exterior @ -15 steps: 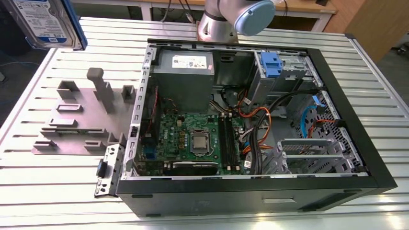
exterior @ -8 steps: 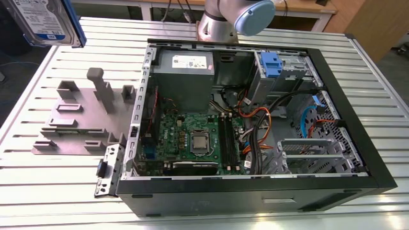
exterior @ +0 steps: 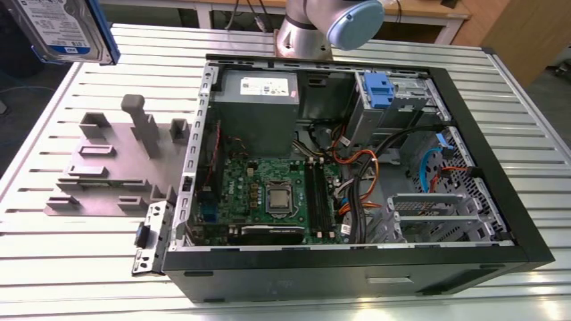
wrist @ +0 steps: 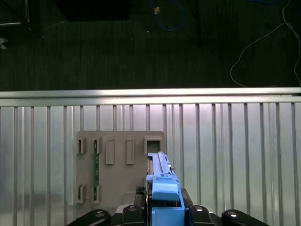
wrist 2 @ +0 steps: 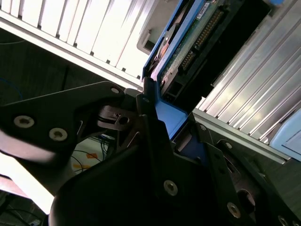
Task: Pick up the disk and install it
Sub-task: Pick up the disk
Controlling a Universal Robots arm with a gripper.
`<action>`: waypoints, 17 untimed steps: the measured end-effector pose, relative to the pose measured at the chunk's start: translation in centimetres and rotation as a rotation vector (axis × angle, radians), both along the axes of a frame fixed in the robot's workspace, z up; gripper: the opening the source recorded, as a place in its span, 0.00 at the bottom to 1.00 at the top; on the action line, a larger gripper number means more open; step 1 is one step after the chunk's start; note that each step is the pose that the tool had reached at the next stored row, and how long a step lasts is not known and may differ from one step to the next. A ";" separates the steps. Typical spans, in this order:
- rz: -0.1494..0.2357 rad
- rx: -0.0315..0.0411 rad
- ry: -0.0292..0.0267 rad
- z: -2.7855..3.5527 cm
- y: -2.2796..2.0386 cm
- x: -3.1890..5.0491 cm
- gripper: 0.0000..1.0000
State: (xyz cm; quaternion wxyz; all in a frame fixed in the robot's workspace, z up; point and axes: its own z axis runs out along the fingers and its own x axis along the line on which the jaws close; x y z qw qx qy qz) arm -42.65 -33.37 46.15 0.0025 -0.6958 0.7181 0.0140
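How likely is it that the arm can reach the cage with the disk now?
Probably yes: the case lies open, nothing covers the cage, and the disk is held clear above the table, though cables lie close beside the cage.

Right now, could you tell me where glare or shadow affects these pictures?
Second wrist view: the ribbed aluminium table glares white, the black hand gripping the blue-framed silver disk lies in shadow; first wrist view: the table's edge rail gleams; exterior view: the table glares, the case's inside lies in shadow.
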 end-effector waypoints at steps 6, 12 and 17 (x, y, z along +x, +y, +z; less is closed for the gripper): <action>0.000 0.0000 0.0000 0.00 0.00 0.00 0.36; 0.000 -0.0001 0.0000 -0.03 0.00 0.41 0.36; 0.000 0.0000 0.0000 0.12 0.00 0.54 0.36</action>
